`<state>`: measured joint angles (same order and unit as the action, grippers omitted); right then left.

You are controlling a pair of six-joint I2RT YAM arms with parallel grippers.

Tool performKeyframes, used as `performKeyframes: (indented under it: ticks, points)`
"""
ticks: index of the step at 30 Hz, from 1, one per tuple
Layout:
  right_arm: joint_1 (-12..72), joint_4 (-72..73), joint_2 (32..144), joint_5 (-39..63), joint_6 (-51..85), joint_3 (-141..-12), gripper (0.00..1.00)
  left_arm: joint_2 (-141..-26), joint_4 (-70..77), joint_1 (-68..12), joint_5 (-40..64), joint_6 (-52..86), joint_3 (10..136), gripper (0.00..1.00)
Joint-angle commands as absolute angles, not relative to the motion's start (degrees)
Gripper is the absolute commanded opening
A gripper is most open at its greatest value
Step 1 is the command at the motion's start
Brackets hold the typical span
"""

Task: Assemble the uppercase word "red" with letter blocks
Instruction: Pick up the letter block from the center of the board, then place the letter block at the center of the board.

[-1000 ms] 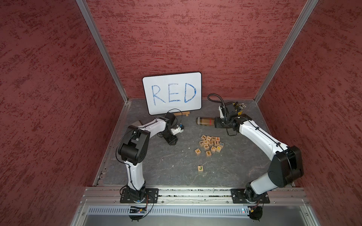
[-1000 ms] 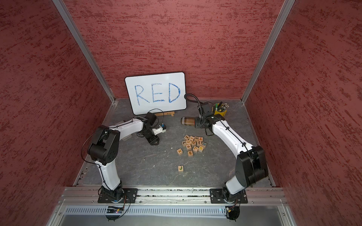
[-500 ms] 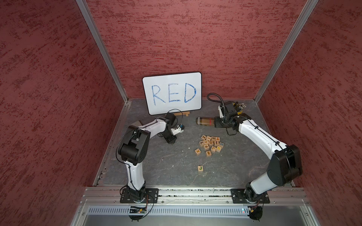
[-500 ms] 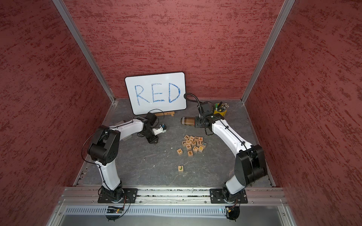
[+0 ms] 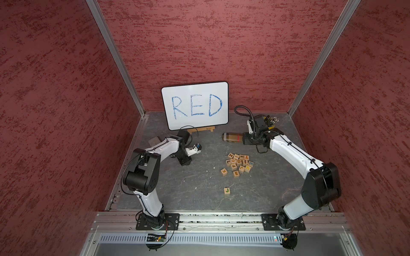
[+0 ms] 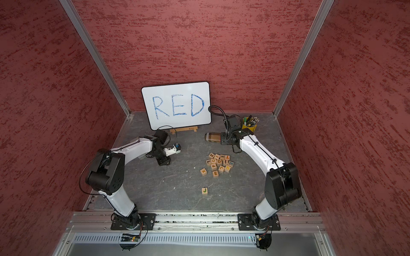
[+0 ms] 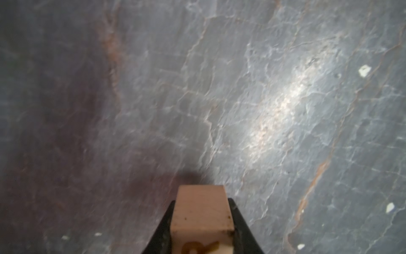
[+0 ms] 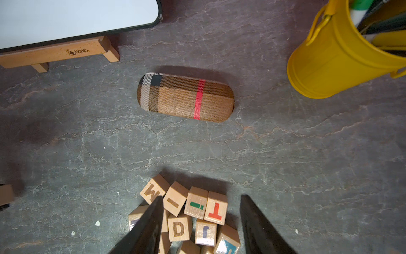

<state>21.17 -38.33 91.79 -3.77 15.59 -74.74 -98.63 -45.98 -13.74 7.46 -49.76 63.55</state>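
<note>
My left gripper (image 7: 202,205) is shut on a light-wood letter block (image 7: 201,211). Its orange-brown letter is cut off by the frame edge and looks like an R. In both top views this gripper (image 5: 186,163) (image 6: 164,162) points down at the left-middle of the slate floor, and the block is hidden there. My right gripper (image 8: 201,199) (image 5: 261,149) hangs open above the far edge of the block pile. The D block (image 8: 178,228) (image 5: 239,161) lies between its fingers, lower down. An orange-brown E block (image 5: 236,173) (image 6: 215,173) sits at the pile's near edge.
A whiteboard (image 5: 195,104) reading RED leans on a wooden stand (image 8: 59,51) at the back. A plaid glasses case (image 8: 185,97) (image 5: 231,137) and a yellow pen cup (image 8: 334,61) (image 6: 249,126) lie behind the pile. X block (image 5: 224,171) and J block (image 5: 226,190) lie apart.
The left gripper's jaws have closed onto the block. The left arm has moved a little to the left; the right arm has hardly moved.
</note>
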Motion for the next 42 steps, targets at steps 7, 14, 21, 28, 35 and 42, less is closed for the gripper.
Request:
performKeyframes:
  ticks: [7,14,21,28,35,42]
  points:
    - [20.8,-36.7,93.8,-2.0,16.6,-76.7,0.58,-93.3,-43.2,-12.6,6.9,-58.8,55.4,0.11]
    - [20.7,-36.9,93.9,-2.2,16.6,-76.7,0.57,-94.6,-42.0,-12.7,7.0,-59.2,54.9,0.11]
    - [20.7,-37.1,93.7,-2.5,16.5,-75.9,0.57,-95.1,-39.9,-12.7,5.9,-60.7,52.8,0.14]
    - [20.7,-37.7,93.3,-3.1,16.7,-75.4,0.61,-94.8,-39.8,-13.0,5.7,-60.8,52.8,0.27]
    - [20.6,-39.7,92.1,-3.2,16.4,-74.4,0.62,-93.9,-40.1,-13.7,5.6,-60.4,52.8,0.45]
    - [20.7,-40.4,90.1,-1.7,16.5,-71.8,0.62,-92.4,-41.1,-14.6,5.3,-59.0,53.9,0.59]
